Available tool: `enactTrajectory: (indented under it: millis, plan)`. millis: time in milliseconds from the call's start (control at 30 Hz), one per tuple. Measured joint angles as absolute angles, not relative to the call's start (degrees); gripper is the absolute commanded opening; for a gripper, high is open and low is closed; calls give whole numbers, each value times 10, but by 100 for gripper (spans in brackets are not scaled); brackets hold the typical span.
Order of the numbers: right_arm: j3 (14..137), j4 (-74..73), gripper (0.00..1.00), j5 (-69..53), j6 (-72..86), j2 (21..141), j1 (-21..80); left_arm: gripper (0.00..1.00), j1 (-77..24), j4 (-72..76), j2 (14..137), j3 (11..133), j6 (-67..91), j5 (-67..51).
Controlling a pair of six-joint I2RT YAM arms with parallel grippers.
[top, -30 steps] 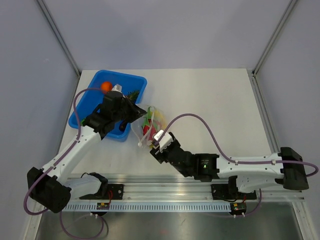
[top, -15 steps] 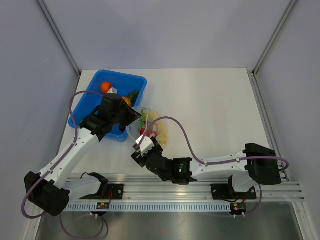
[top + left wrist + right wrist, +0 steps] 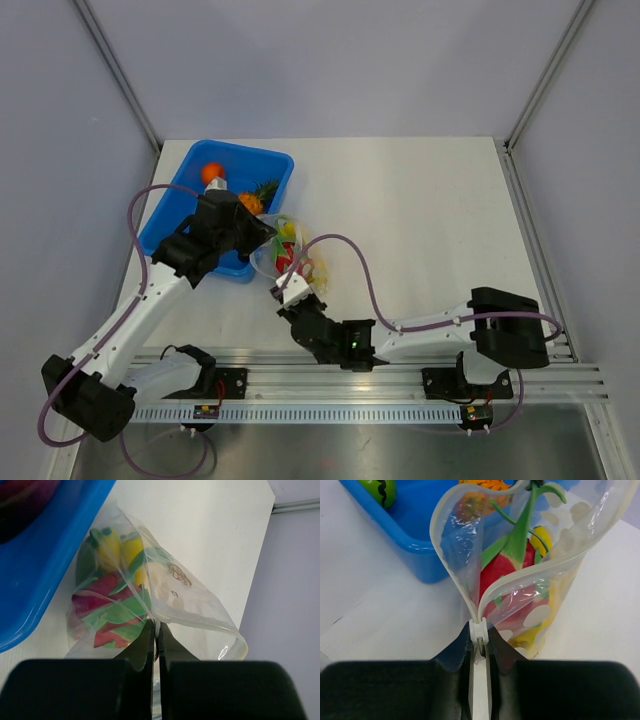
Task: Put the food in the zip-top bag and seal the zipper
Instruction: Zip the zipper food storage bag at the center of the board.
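The white bench (image 3: pixel 430 220) fills the middle of the overhead view, with a metal rail (image 3: pixel 400 352) along its lower edge. A blue bin (image 3: pixel 245 150) sits on it at the upper left. A clear bag (image 3: pixel 287 240) of colourful toy food rests on the bench just right of the bin's lower right corner, close against its wall.

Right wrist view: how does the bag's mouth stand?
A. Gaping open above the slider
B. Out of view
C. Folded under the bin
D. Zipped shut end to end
A: the two zipper strips bow apart above the white slider, which the right gripper pinches, and food shows inside.
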State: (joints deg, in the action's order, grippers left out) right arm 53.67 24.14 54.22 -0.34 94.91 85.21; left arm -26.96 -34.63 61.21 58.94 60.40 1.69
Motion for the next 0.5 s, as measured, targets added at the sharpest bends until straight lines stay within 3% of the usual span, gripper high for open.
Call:
enactTrajectory:
  millis: [33, 67, 100, 200, 333, 400, 433, 500]
  plan:
    - [525, 241, 0, 542, 0, 933, 850, 0, -270, -347, 610, 589, 604, 18]
    - [512, 239, 0, 536, 6, 913, 844, 7, -270, -347, 606, 589, 603, 18]
    - [500, 234, 0, 525, 13, 890, 836, 33, -270, -347, 603, 589, 601, 18]
    - [468, 203, 0, 479, 41, 795, 789, 92, -270, -334, 593, 589, 590, 14]
    - [460, 146, 0, 391, 64, 684, 704, 98, -270, -309, 583, 592, 550, -3]
    - [463, 110, 0, 345, 67, 649, 676, 93, -270, -299, 581, 594, 514, -14]
    - [467, 89, 0, 322, 68, 638, 666, 84, -270, -294, 580, 594, 487, -20]
    - [473, 55, 0, 287, 68, 628, 653, 80, -270, -283, 574, 594, 432, -36]
